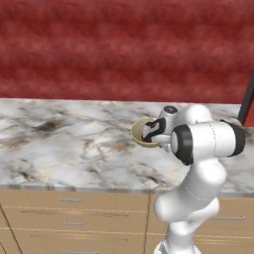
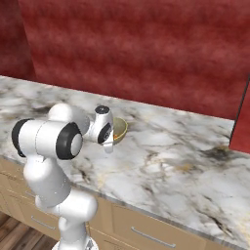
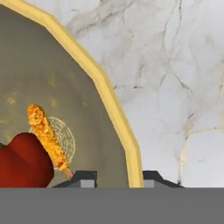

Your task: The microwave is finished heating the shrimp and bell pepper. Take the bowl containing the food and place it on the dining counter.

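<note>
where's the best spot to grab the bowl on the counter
Take the bowl by its thin yellowish rim, coming from above with one finger inside the wall and the other outside. The body looks too wide to span, and the shrimp and bell pepper fill the middle. The gripper already straddles that rim.

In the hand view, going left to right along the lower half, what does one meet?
bell pepper → shrimp → cream inside of the bowl → its yellow rim, straddled by the gripper fingertips → the marble dining counter.
</note>
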Motion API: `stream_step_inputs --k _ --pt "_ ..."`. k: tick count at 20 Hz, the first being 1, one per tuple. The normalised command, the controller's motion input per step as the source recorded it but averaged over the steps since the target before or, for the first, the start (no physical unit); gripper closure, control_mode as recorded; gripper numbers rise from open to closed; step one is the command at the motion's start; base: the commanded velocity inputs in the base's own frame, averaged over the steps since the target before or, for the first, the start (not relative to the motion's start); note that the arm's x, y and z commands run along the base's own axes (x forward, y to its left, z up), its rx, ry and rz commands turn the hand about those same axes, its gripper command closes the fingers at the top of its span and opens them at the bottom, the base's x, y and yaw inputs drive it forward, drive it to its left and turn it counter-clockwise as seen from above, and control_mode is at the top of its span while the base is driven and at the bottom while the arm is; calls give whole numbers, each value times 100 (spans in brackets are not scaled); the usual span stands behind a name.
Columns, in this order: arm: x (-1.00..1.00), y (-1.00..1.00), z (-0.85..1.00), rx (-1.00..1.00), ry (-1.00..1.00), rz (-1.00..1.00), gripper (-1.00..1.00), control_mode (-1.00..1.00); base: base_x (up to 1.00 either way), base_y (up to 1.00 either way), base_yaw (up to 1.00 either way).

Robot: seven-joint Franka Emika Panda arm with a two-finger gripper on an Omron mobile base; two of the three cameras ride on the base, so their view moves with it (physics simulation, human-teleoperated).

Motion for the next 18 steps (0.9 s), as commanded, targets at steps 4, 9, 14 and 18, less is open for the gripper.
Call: stream_step_inputs --k 4,9,14,18 --pt "-2 0 39 5 2 -6 -100 -100 0 0 0" --pt "-46 0 97 4 0 -3 -100 -100 0 0 0" --pt "-93 0 100 0 -6 0 -100 -100 0 0 0" --pt "-100 21 100 0 -17 8 -100 -100 0 0 0"
